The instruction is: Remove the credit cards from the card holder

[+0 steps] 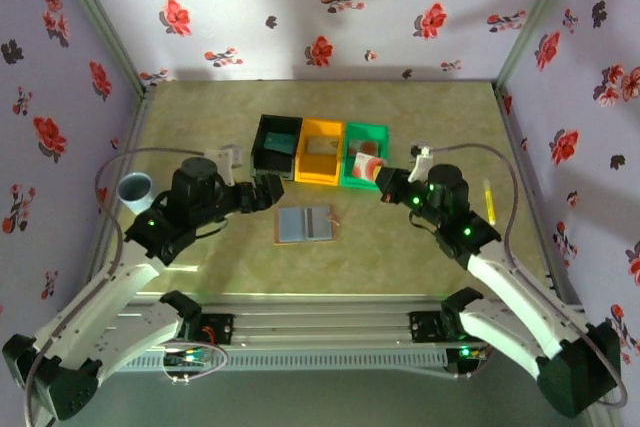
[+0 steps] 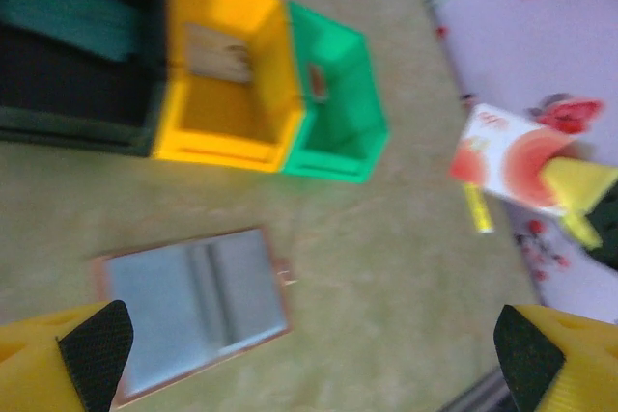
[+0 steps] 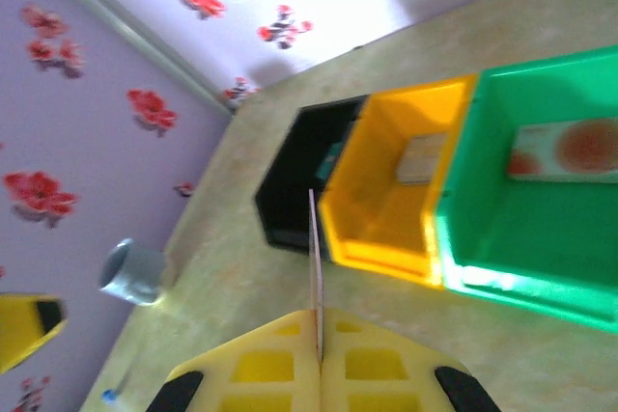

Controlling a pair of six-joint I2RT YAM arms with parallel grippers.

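Three bins stand in a row ahead of both grippers: black bin (image 1: 277, 144), orange bin (image 1: 322, 150), green bin (image 1: 363, 155). The card holder (image 1: 305, 225) lies opened flat between the grippers, blue-grey side up, with no card visible in it. The left gripper (image 2: 311, 354) hangs with fingers wide apart, carrying nothing, and the holder is below and ahead of it. The right gripper (image 3: 317, 364) is pinched together on the pale card (image 2: 512, 161), held edge-on, with the green bin just ahead. Judgement: this is the drop-off, so bring the card low over the bin's opening before parting the fingers, to keep it off the rim. The card shows an orange-red spot and small red marks, too blurred to read.
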